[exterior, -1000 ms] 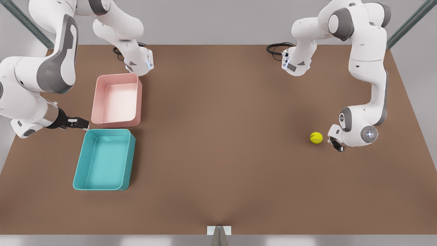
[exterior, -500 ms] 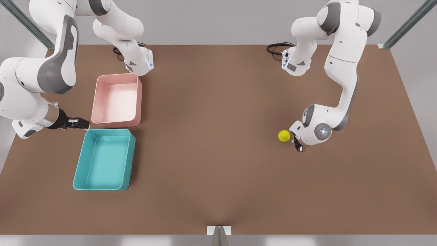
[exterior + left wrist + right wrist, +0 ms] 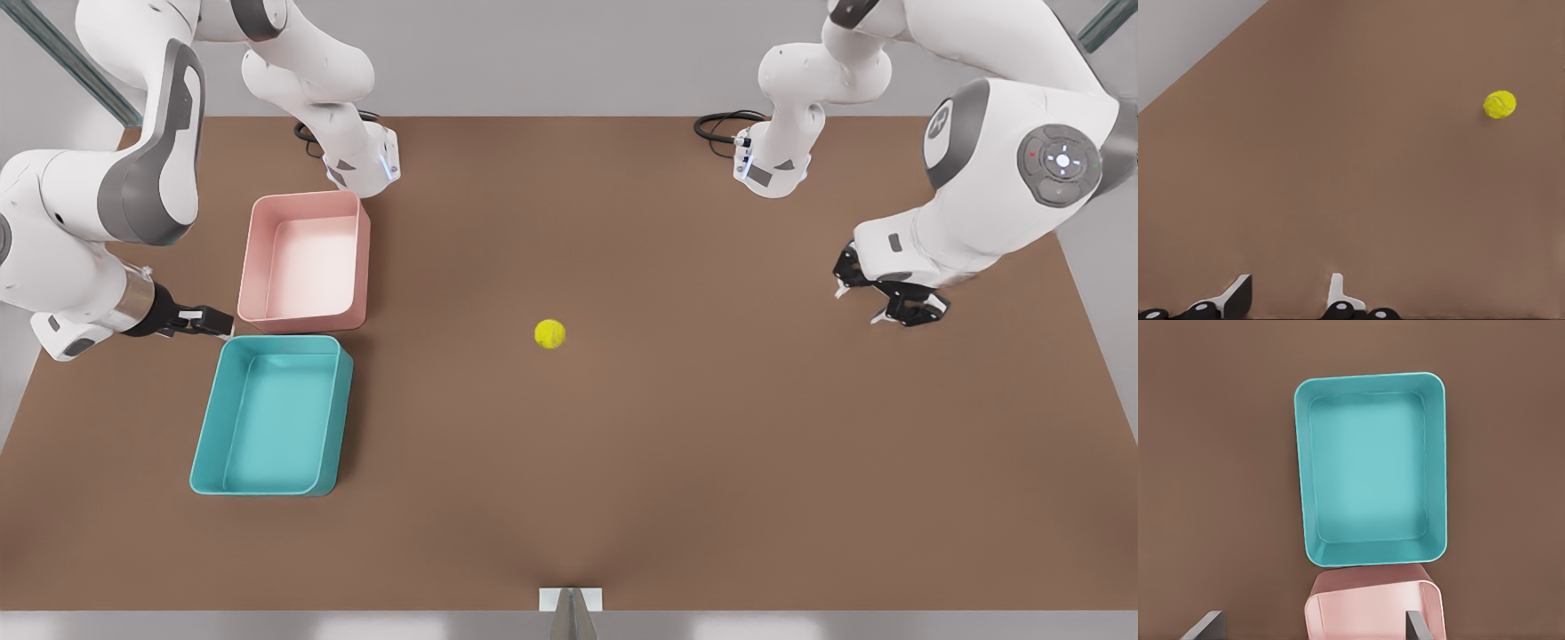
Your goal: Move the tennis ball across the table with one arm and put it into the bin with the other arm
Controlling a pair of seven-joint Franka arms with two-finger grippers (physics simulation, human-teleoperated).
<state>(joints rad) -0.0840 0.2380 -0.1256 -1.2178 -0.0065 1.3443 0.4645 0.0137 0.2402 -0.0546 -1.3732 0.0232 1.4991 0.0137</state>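
The tennis ball (image 3: 549,333) lies alone on the brown table (image 3: 622,489) near its middle, touching neither gripper; it also appears in the left wrist view (image 3: 1499,105). My left gripper (image 3: 876,302) hangs open over the table at the front view's right, well away from the ball, its fingers (image 3: 1238,293) spread with nothing between them. The teal bin (image 3: 271,413) stands empty at the front view's left. My right gripper (image 3: 213,322) waits open beside the bin's far corner, and the bin (image 3: 1371,467) shows from above in the right wrist view.
A pale pink tray (image 3: 307,258) stands empty just behind the teal bin, nearly touching it, and also appears in the right wrist view (image 3: 1371,610). Both arm bases (image 3: 773,169) sit at the table's far edge. Bare tabletop stretches between the ball and the bin.
The left gripper swept toward the front view's left and pushed the ball, then pulled back up to the right. The ball has travelled from the right side to the middle. The right arm stayed still.
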